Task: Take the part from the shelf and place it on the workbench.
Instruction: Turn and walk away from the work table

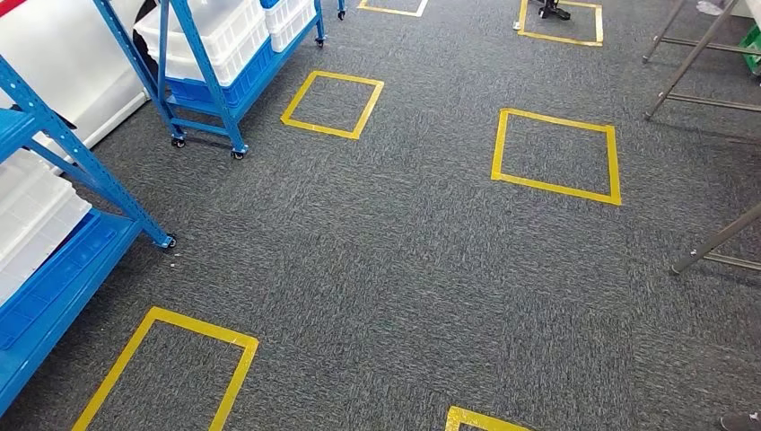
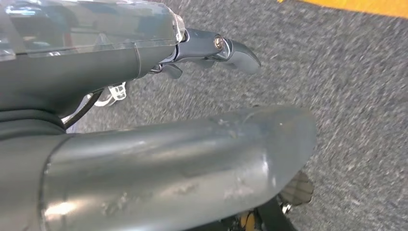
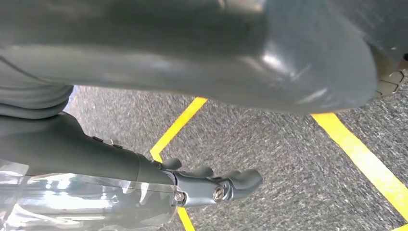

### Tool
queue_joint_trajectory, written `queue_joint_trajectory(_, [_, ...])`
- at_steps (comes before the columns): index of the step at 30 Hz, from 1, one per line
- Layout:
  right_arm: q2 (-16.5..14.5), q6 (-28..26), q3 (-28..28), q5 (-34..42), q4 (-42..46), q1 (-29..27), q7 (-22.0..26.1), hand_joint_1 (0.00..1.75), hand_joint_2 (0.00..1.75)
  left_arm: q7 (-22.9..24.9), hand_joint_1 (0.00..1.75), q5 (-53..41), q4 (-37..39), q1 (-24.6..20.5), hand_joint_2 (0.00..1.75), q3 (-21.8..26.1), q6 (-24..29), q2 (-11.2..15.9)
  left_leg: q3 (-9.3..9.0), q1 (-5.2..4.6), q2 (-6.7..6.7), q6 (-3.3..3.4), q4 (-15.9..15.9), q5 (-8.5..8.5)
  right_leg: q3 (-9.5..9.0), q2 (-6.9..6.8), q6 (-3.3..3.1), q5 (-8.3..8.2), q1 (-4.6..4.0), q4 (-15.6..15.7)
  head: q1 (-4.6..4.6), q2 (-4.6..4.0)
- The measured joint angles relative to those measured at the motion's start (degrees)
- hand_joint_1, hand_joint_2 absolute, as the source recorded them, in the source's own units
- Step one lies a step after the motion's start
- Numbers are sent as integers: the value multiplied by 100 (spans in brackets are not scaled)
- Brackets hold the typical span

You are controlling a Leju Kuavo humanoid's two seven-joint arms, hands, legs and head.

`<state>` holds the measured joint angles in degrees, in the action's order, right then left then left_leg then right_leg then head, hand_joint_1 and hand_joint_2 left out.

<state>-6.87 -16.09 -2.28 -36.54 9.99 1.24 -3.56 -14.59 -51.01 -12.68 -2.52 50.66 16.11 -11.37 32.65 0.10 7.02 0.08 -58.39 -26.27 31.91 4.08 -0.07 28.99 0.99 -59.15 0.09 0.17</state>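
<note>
Two blue wheeled shelf racks stand on the left in the head view, the near rack [image 1: 63, 269] and the far rack [image 1: 211, 90]. Both carry white plastic bins [image 1: 27, 211] on blue trays. I cannot make out any single part in them. My left hand [image 2: 173, 159] hangs over grey carpet, its dark fingers [image 2: 231, 52] stretched out away from the thick thumb and holding nothing. My right hand [image 3: 202, 53] hangs the same way, its fingers [image 3: 216, 187] straight above a yellow tape line, with nothing in it.
Grey carpet [image 1: 404, 269] is marked with several yellow tape squares [image 1: 555, 153]. Slanted grey metal legs [image 1: 718, 241] and a frame [image 1: 686, 58] stand along the right edge. A dark stand base [image 1: 552, 11] sits in a far square.
</note>
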Motion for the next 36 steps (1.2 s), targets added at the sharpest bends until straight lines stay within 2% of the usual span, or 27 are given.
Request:
queue_joint_trajectory(1, [-2, 1, 1, 0, 0, 10, -1, 0, 0, -2, 0, 0, 0, 6, 0, 1, -8, 1, 13, 10, 27, -33, 2, 3, -7, -66, -35, -12, -2, 14, 1, 0])
queue_joint_trajectory(2, [-4, 2, 1, 0, 0, 14, -1, 0, 0, -5, 0, 1, 0, 12, 0, 2, -16, 1, 32, 12, -41, -61, -34, -23, -23, -131, -72, -23, -1, 37, -2, 0])
queue_joint_trajectory(3, [-6, 3, 1, 0, 0, 13, -2, 0, 0, -8, 0, 2, 0, 16, 0, 3, -25, 2, 87, 12, -174, -84, -156, -106, -40, -206, -113, -32, 2, 62, -11, 0])
queue_joint_trajectory(5, [-8, 8, -1, 0, 0, -7, -3, 0, 0, -15, 0, 4, 0, 5, 0, 6, -37, 2, 351, 11, -506, -119, -732, -440, -61, -369, -173, -29, -13, 87, -32, 0])
queue_joint_trajectory(7, [-7, 15, -1, 0, -1, -20, -3, 0, 0, -16, 0, 6, 0, -6, 0, 9, -46, 2, 702, 30, -620, -150, -1458, -750, -67, -550, -204, -10, -39, 84, -41, 0])
queue_joint_trajectory(8, [-6, 18, -1, 0, -2, -21, -2, 0, 0, -16, 0, 8, 0, -3, 0, 11, -50, 2, 783, 40, -638, -159, -1631, -774, -72, -635, -208, 0, -47, 83, -41, 0])
queue_joint_trajectory(9, [-5, 20, -1, 0, -2, -19, -1, 0, 0, -16, 0, 10, 0, 3, 0, 16, -52, 2, 745, 48, -659, -163, -1570, -683, -81, -713, -206, 11, -52, 81, -42, 0])
queue_joint_trajectory(10, [-6, 21, -1, 0, -2, -16, 0, 0, 0, -16, 0, 11, 0, 10, 0, 21, -54, 2, 594, 53, -701, -159, -1295, -508, -96, -783, -198, 25, -55, 78, -42, 0])
queue_joint_trajectory(12, [-7, 24, -1, 0, -2, -15, 1, 0, 0, -15, 0, 13, 0, 6, 0, 27, -57, 1, 166, 32, -922, -121, -499, -175, -136, -905, -159, 66, -71, 66, -44, 0])
queue_joint_trajectory(14, [-7, 26, -1, 0, -2, -15, -3, 0, 0, -6, 0, 13, 0, -9, 0, 30, -59, -5, -46, -9, -1071, -52, -73, -72, -173, -1009, -105, 100, -92, 60, -29, 0])
queue_joint_trajectory(16, [-7, 26, -1, 0, -2, 6, -8, 0, 0, 10, 0, 26, 0, -6, 0, 40, -60, -11, -48, -28, -985, 19, -14, -69, -211, -1104, -47, 115, -91, 74, -14, 0])
queue_joint_trajectory(17, [-7, 25, -1, -1, -2, 18, -12, 0, 0, 17, 0, 36, 0, 1, 0, 48, -61, -16, -65, -20, -926, 52, 17, -51, -226, -1063, -12, 142, -79, 57, -12, 0])
queue_joint_trajectory(19, [-6, 24, -1, -2, -2, 25, -16, 0, 0, 27, 0, 50, 1, 3, 0, 64, -66, -27, -102, 4, -808, 124, 83, -4, -123, -804, 43, 351, -61, -219, 3, 0])
queue_joint_trajectory(20, [-5, 24, -1, -2, -2, 15, -18, 0, 0, 29, 0, 52, 2, -3, 0, 70, -72, -34, -106, 6, -754, 148, 95, 12, 26, -629, 54, 531, -51, -531, 11, -1])
queue_joint_trajectory(21, [-5, 24, -1, -2, -3, 4, -18, 0, 0, 31, 0, 53, 2, -11, 0, 76, -78, -39, -97, 3, -697, 165, 96, 19, 216, -522, 56, 714, -51, -902, 16, 0])
queue_joint_trajectory(22, [-5, 24, -1, -2, -4, -4, -18, 0, 0, 32, 0, 54, 2, -17, 0, 81, -85, -44, -91, -1, -627, 174, 93, 25, 408, -468, 58, 843, -49, -1262, 19, -1])
queue_joint_trajectory(23, [-5, 24, -1, -2, -5, -9, -19, 0, 0, 33, 0, 54, 2, -17, 0, 85, -91, -48, -92, -3, -548, 176, 90, 25, 532, -444, 58, 859, -46, -1469, 20, 0])
queue_joint_trajectory(24, [-4, 24, -1, -2, -6, -12, -20, 0, 0, 34, 0, 54, 2, -13, 0, 88, -94, -50, -98, -3, -468, 173, 84, 23, 569, -431, 58, 767, -39, -1487, 20, 0])
queue_joint_trajectory(25, [-3, 25, -1, -2, -7, -14, -21, 0, 0, 34, 0, 55, 2, -10, 0, 91, -99, -51, -107, 0, -379, 166, 74, 18, 506, -408, 55, 569, -28, -1292, 21, 0])
queue_joint_trajectory(26, [-1, 28, -1, -2, -7, -17, -23, 0, 0, 34, 0, 56, 2, -7, 0, 92, -107, -54, -111, 4, -296, 153, 60, 9, 359, -321, 51, 317, -9, -919, 22, 0])
queue_joint_trajectory(27, [1, 38, -1, -2, -10, -23, -24, 0, 0, 34, 0, 57, 2, -9, 0, 94, -117, -57, -99, 3, -226, 132, 36, -4, 213, -160, 47, 133, 10, -550, 23, 0])
queue_joint_trajectory(28, [1, 49, -1, -2, -13, -24, -25, 0, 0, 34, 0, 60, 2, -15, 0, 96, -128, -61, -79, 1, -154, 102, 10, -15, 99, -29, 38, 3, 24, -250, 22, 0])
queue_joint_trajectory(29, [1, 62, -1, -3, -15, -23, -25, 0, 0, 32, 0, 61, 2, -21, 0, 97, -137, -64, -49, 4, -95, 68, -8, -23, 40, 73, 25, -43, 25, -82, 21, 0])
queue_joint_trajectory(30, [1, 75, -1, -3, -18, -19, -25, 0, 0, 29, 0, 63, 2, -24, 0, 98, -144, -66, -23, 6, -39, 29, -15, -24, 30, 96, 4, -26, 14, -43, 21, 0])
queue_joint_trajectory(32, [-1, 89, -1, -4, -17, -6, -25, 0, 0, 19, 0, 68, 2, -14, 0, 102, -151, -71, 1, 29, 26, -42, -25, -25, 10, -46, -64, -41, 3, -10, 21, 0])
queue_joint_trajectory(34, [-3, 92, -1, -5, -16, -9, -24, 0, 0, 1, 0, 83, 2, -8, 0, 106, -156, -76, 107, 28, -208, -89, -269, -187, -21, -205, -146, -59, 11, 41, -2, 0])
queue_joint_trajectory(36, [-3, 92, -1, -7, -17, -25, -23, 0, 0, -22, 0, 103, 2, -24, 0, 109, -163, -81, 412, 26, -526, -127, -913, -546, -37, -381, -200, -52, -8, 60, -30, 0])
